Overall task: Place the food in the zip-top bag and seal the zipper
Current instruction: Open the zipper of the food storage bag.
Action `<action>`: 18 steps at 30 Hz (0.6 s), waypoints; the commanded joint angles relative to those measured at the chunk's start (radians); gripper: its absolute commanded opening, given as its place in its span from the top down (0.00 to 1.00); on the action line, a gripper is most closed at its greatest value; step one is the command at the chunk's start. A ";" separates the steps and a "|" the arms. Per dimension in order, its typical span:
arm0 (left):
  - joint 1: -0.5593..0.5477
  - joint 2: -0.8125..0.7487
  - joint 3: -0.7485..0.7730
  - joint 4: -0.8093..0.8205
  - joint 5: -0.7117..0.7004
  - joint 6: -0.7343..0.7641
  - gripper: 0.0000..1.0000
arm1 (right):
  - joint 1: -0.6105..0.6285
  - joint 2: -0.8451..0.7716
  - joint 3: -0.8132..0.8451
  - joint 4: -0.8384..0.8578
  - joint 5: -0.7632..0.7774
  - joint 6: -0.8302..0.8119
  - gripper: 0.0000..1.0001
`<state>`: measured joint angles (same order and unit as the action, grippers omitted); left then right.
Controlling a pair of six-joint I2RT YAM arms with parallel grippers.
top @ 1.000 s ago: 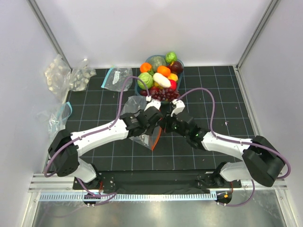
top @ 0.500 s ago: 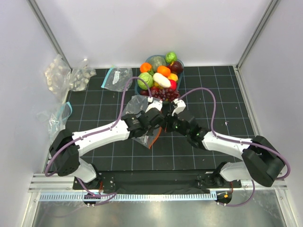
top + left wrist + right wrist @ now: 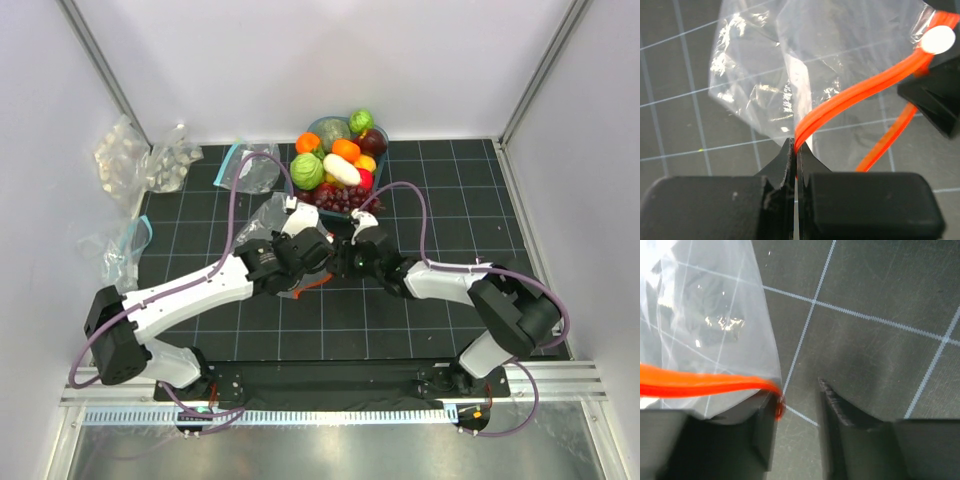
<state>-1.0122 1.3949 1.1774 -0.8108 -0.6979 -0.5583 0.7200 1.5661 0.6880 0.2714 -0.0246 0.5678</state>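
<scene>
Nearest to us, the left gripper (image 3: 796,152) is pinched tight on the zipper (image 3: 860,87) of the zip-top bag (image 3: 765,70). The right gripper (image 3: 799,400) has its 2 jaws apart and clamps nothing; the zipper end is just beside 1 finger. The bag is over the middle of the mat (image 3: 450,180), and the food (image 3: 340,165) is piled at the far edge.

No writing, label, brand, number or sign can be read in any view, neither on the zip-top bag (image 3: 755,75), its zipper (image 3: 860,90), the food (image 3: 340,160) nor the desk (image 3: 480,200).
</scene>
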 commanded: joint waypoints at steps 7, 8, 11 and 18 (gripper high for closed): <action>0.003 0.096 0.077 -0.071 -0.114 -0.042 1.00 | -0.001 -0.162 -0.004 -0.011 0.081 -0.062 0.43; 0.009 0.105 0.076 -0.061 -0.107 -0.038 1.00 | -0.002 -0.181 -0.018 -0.015 0.089 -0.068 0.42; 0.035 0.107 0.068 -0.035 -0.080 -0.035 0.99 | -0.001 -0.247 -0.036 -0.024 0.132 -0.072 0.36; 0.089 0.075 0.024 0.042 0.015 -0.028 1.00 | -0.007 -0.345 -0.070 -0.052 0.213 -0.078 0.34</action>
<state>-0.9382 1.5097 1.2091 -0.8238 -0.7071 -0.5854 0.7185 1.2579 0.6334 0.2291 0.1253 0.5053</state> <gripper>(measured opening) 0.016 0.657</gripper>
